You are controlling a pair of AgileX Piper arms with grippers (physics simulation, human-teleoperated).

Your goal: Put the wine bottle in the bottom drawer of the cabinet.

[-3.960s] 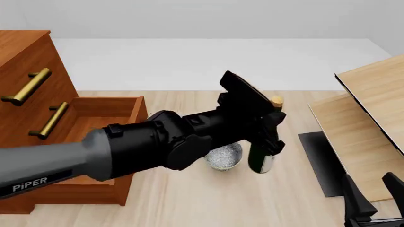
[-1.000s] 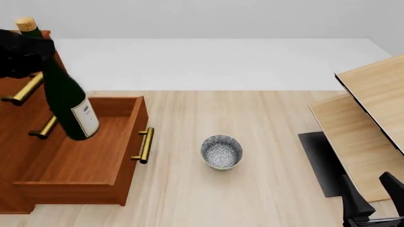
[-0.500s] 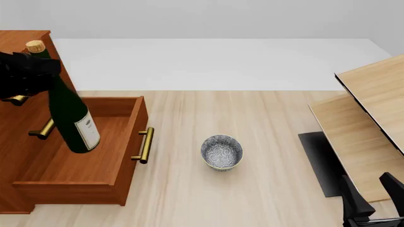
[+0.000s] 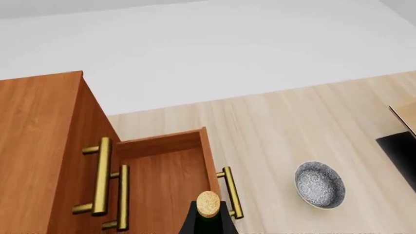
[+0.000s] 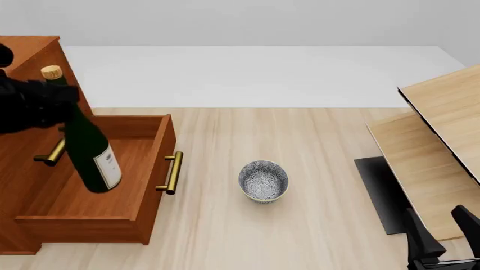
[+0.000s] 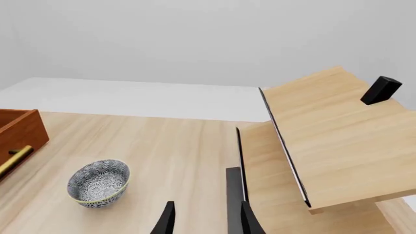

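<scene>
The left claw is pinching the wine bottle by its neck, dangling it tilted over the open bottom drawer below. Next call, I'd say: lowering it inside and letting go, while the right claw is sitting spread, far off.

Pale wood-grain table carrying three items. The cabinet stands at its left edge with the bottom drawer pulled open over the surface; a grey speckled bowl sits near the middle, apart from the drawer front. Light-wood slanted furniture occupies the right side.
</scene>
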